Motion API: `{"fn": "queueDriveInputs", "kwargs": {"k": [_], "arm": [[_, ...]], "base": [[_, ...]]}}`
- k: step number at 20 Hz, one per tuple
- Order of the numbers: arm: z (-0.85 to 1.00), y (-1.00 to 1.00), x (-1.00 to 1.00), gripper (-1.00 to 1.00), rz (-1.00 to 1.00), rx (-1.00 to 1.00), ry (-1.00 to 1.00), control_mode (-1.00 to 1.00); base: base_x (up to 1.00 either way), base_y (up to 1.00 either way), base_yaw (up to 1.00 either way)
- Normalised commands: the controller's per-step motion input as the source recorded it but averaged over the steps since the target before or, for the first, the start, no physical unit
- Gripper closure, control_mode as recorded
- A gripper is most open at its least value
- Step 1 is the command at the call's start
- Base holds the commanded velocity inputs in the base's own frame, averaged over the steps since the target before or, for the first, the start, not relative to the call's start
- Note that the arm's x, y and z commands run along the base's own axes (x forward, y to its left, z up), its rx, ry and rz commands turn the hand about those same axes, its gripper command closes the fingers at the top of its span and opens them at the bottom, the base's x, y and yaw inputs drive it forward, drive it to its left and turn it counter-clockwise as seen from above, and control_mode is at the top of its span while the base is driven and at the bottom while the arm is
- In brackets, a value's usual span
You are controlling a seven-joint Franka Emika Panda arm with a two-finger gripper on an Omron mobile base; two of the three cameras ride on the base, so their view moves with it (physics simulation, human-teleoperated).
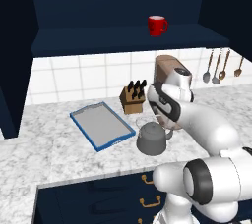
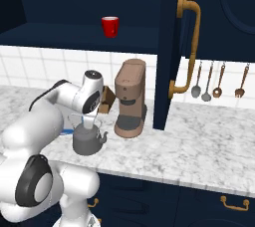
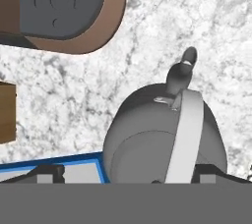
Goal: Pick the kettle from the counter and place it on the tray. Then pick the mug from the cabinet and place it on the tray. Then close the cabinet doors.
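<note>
The dark-grey kettle [image 1: 152, 139] [image 2: 88, 141] [image 3: 157, 139] stands on the marbled counter [image 1: 44, 154] just right of the blue-rimmed tray [image 1: 101, 126] [image 3: 49, 163]. My gripper [image 2: 87, 121] [image 3: 130, 173] hangs open directly over the kettle, its fingertips [image 3: 49, 171] wide apart on either side of the arched handle and holding nothing. The red mug [image 1: 157, 25] [image 2: 110, 26] sits upright on the shelf of the open cabinet [image 1: 98, 39]. Both cabinet doors stand open: one [image 2: 219, 22] at the right with a long brass handle, one [image 1: 15, 70] at the left.
A tall brown coffee machine [image 1: 167, 70] [image 2: 130, 99] [image 3: 64, 12] stands just behind the kettle. A wooden knife block [image 1: 133, 98] sits against the tiled wall. Utensils [image 2: 209, 81] hang at the right. Navy drawers [image 1: 98, 198] run below the counter.
</note>
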Motion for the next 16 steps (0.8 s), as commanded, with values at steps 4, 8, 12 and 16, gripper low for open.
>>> {"fn": "queueDriveInputs", "kwargs": {"k": [4,8,12,16], "arm": [[-0.33,0.17,0.00,-1.00,0.00,0.00,0.05,-1.00],[-0.29,0.16,0.00,-1.00,0.00,0.00,0.01,-1.00],[-0.24,0.01,-0.04,1.00,-0.01,-0.03,0.04,-1.00],[-0.12,0.00,-0.16,1.00,0.00,-0.03,-0.06,-1.00]], "base": [[0.00,0.00,0.00],[0.00,0.00,0.00],[0.00,0.00,0.00],[0.00,0.00,0.00]]}}
